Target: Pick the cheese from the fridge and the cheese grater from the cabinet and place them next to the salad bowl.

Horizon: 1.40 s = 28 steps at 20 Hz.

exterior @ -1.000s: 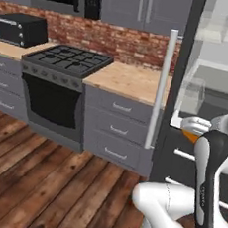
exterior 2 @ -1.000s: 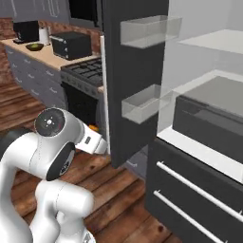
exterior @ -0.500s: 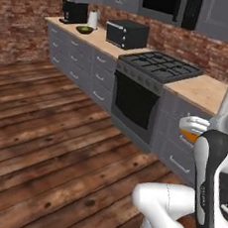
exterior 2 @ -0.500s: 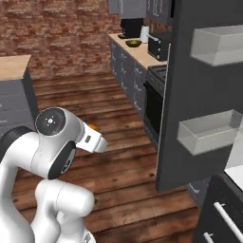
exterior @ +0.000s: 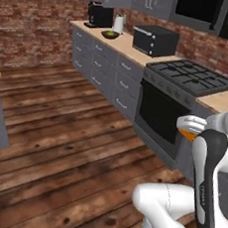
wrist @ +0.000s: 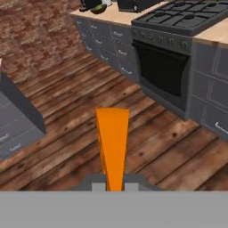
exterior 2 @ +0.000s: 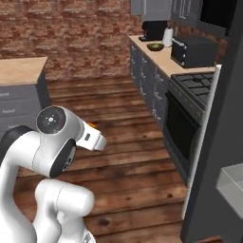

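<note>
Base views flanking; hand view floorward

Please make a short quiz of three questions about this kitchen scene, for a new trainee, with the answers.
1. True or false: the gripper is shut on the cheese.
2. Which stands nearest to the salad bowl on the counter? A. the stove B. the white roll C. the fridge door
3. Fill in: the black box between the bowl and the stove looks like a ______ oven.

Key: 1. true. 2. B, the white roll. 3. toaster; the toaster oven.
</note>
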Available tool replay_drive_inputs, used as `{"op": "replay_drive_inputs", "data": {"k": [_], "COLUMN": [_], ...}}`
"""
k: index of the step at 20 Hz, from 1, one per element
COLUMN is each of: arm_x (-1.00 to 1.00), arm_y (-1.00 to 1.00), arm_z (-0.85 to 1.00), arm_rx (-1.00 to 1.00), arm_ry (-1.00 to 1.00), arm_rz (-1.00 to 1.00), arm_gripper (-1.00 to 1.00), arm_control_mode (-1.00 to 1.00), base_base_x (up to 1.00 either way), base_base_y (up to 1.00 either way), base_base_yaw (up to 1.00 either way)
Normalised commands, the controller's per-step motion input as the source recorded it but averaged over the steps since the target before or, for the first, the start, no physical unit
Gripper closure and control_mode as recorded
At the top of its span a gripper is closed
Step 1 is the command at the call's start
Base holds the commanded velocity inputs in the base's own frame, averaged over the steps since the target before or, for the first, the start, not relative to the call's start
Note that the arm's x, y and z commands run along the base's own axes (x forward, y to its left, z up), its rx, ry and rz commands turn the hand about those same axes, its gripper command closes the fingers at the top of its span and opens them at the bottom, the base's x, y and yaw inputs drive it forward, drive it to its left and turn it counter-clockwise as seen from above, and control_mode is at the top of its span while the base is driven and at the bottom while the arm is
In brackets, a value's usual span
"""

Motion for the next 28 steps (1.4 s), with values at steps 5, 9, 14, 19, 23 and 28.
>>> {"op": "replay_drive_inputs", "data": {"k": [5, 9, 14, 19, 23, 28], "arm_x": [0.00, 0.00, 0.00, 0.00, 0.00, 0.00], "arm_y": [0.00, 0.00, 0.00, 0.00, 0.00, 0.00], "arm_z": [0.00, 0.00, 0.00, 0.00, 0.00, 0.00], "arm_rx": [0.00, 0.00, 0.00, 0.00, 0.00, 0.00], "arm_ry": [0.00, 0.00, 0.00, 0.00, 0.00, 0.00], "arm_rz": [0.00, 0.00, 0.00, 0.00, 0.00, 0.00], "arm_gripper": [1.00, 1.00, 1.00, 1.00, 1.00, 1.00], "arm_control_mode": [1.00, 1.00, 1.00, 1.00, 1.00, 1.00], "base_base_x": [0.85, 0.86, 0.87, 0.89, 0.90, 0.90], "base_base_y": [0.26, 0.25, 0.24, 0.19, 0.13, 0.12], "base_base_yaw": [0.10, 0.09, 0.07, 0.04, 0.00, 0.00]}}
